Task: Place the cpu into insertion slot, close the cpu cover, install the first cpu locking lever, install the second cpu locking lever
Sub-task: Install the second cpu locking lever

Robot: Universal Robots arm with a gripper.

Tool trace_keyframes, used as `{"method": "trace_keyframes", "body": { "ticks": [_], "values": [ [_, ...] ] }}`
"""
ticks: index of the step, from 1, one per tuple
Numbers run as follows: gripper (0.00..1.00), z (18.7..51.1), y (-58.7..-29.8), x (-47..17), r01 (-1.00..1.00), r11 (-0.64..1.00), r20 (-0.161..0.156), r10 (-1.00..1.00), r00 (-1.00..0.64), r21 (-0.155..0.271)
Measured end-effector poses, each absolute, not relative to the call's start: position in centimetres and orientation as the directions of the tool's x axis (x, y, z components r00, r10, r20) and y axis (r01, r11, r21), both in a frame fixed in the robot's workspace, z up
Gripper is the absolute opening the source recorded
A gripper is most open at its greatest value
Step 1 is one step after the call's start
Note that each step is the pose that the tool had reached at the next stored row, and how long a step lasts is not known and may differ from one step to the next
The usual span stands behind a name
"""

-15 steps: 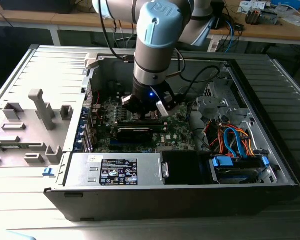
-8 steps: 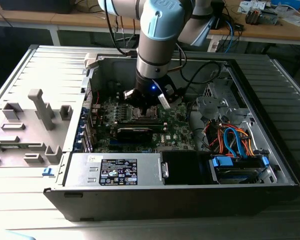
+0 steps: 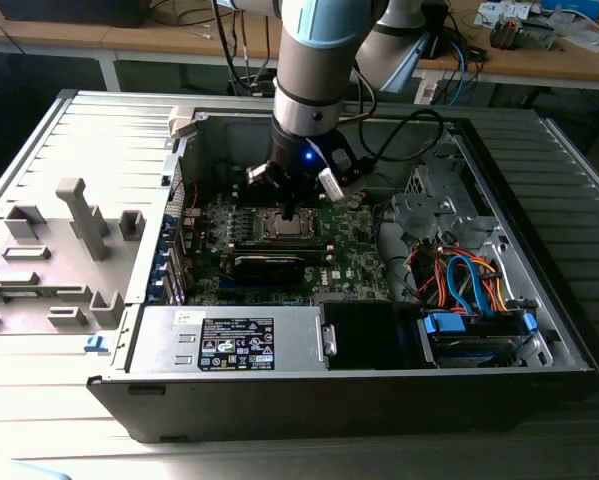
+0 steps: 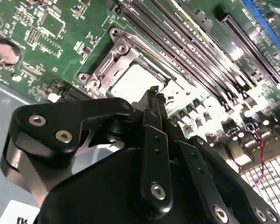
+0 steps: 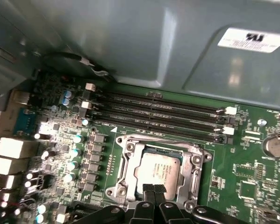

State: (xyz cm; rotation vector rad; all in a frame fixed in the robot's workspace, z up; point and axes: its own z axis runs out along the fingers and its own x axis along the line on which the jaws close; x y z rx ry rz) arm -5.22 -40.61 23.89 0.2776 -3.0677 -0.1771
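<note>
The cpu (image 5: 157, 170) lies flat in its socket on the green motherboard (image 5: 252, 186), its pale metal top facing up, directly beneath the tips of the fingers (image 5: 153, 190). The cpu cover (image 5: 130, 163), a silvery square frame, lies closed around the chip, its open centre showing the metal top. The two black fingers are pressed together with no gap and nothing held between them, their tips hovering just above the near edge of the chip; in the second wrist view the same closed fingers (image 4: 153, 91) point down at the pale chip (image 4: 130, 81). Beyond the fingers, past the socket, run four long black memory slots (image 5: 158, 114) side by side. To one side of the fingers stand rows of small silver capacitors (image 5: 76, 151); to the other side sits one round coin battery (image 5: 275, 145). In the exterior view, one robot arm (image 3: 314, 70) reaches down into an open computer case (image 3: 309, 345) lying on its side on a grey ribbed surface (image 3: 39, 150), with a bundle of orange and blue cables (image 3: 459, 280) inside the case. A wooden desk (image 3: 539, 60) stands behind.
</note>
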Motion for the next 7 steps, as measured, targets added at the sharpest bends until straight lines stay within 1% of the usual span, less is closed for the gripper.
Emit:
{"method": "trace_keyframes", "body": {
  "ticks": [7],
  "values": [
    [0.11,23.96,-40.61,-5.21,-0.176,0.977,0.045,-0.182,-0.982,0.120]
  ]
}}
